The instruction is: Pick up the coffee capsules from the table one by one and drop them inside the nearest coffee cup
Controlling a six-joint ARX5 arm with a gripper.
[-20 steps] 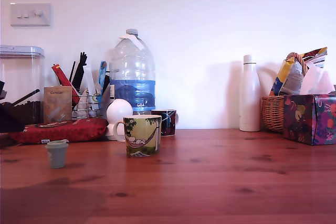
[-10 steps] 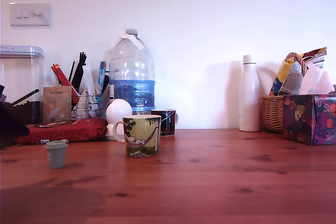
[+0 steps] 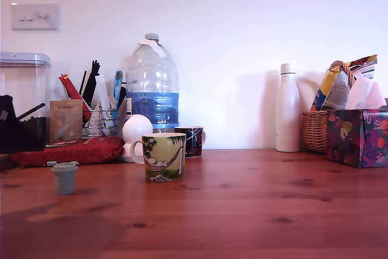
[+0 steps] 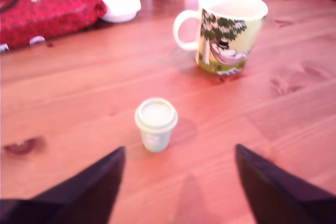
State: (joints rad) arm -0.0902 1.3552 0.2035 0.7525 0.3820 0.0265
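Note:
One pale grey-green coffee capsule (image 3: pixel 65 178) stands rim up on the wooden table, toward the exterior view's left. The wrist view shows this coffee capsule (image 4: pixel 156 124) just ahead of my gripper (image 4: pixel 179 149), which is open with nothing between its dark fingers (image 4: pixel 94 182). The coffee cup (image 3: pixel 163 156) with the hammock picture stands to the capsule's right in the exterior view, handle toward the capsule. Beyond the capsule in the wrist view, the coffee cup (image 4: pixel 226 32) shows a bare white inside as far as visible. My gripper (image 3: pixel 13 133) is a dark shape at the exterior view's left edge.
A dark patterned mug (image 3: pixel 192 141), a white round object (image 3: pixel 137 130) and a big water bottle (image 3: pixel 153 83) stand behind the cup. A red packet (image 3: pixel 70 150) lies at the back left. A white bottle (image 3: pixel 288 110), basket (image 3: pixel 315 130) and patterned box (image 3: pixel 359 136) sit at the back right.
The dark shape of my gripper at the exterior view's left edge has risen and come further into view. The capsule and the cup have stayed put.

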